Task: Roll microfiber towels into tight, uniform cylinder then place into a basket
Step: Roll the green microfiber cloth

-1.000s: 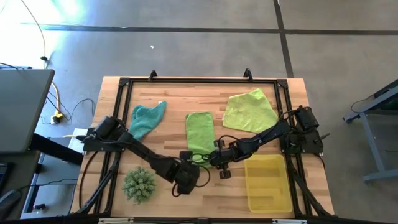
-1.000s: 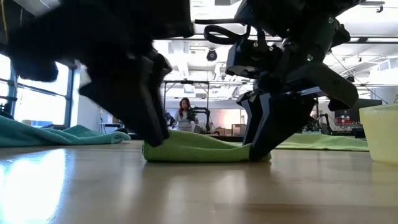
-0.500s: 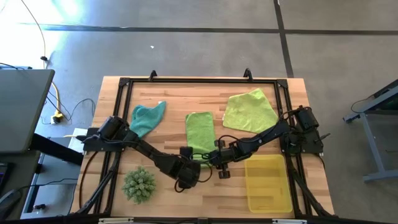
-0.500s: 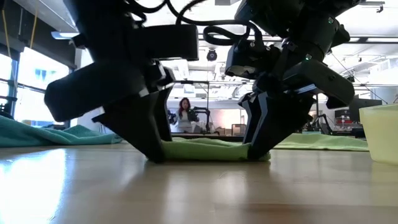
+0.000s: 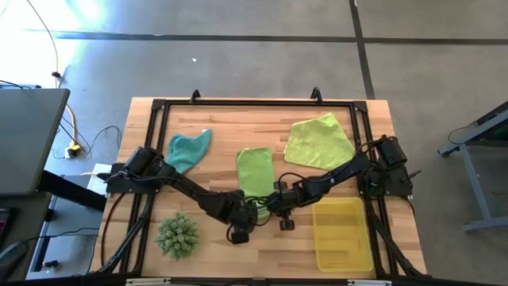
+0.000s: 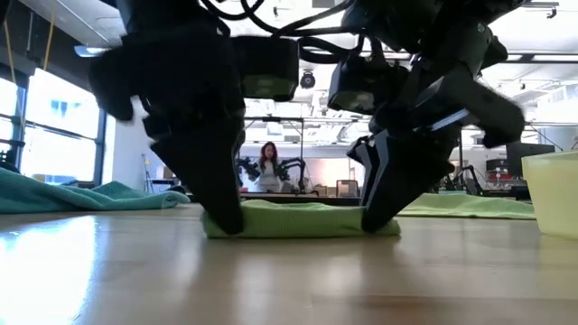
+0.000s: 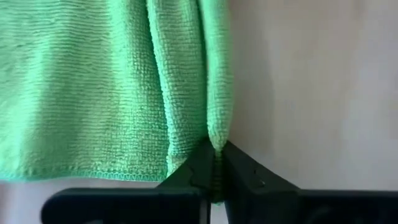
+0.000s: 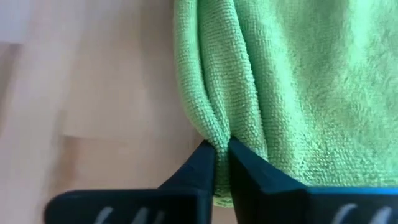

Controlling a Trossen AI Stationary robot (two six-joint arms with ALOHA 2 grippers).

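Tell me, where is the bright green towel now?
In the high view, the bright green towel lies mid-table between the teal towel and the pale towel.

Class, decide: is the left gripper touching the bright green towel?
Touching. In the left wrist view the left gripper is pinched shut on a fold at the edge of the bright green towel, cloth caught between its fingertips.

1. No readable txt, labels, brands, nos. or signs in any view.
2. Desk point(image 5: 222, 127) wood: bare, no markings.
3. Room behind the desk in low view: nothing legible.
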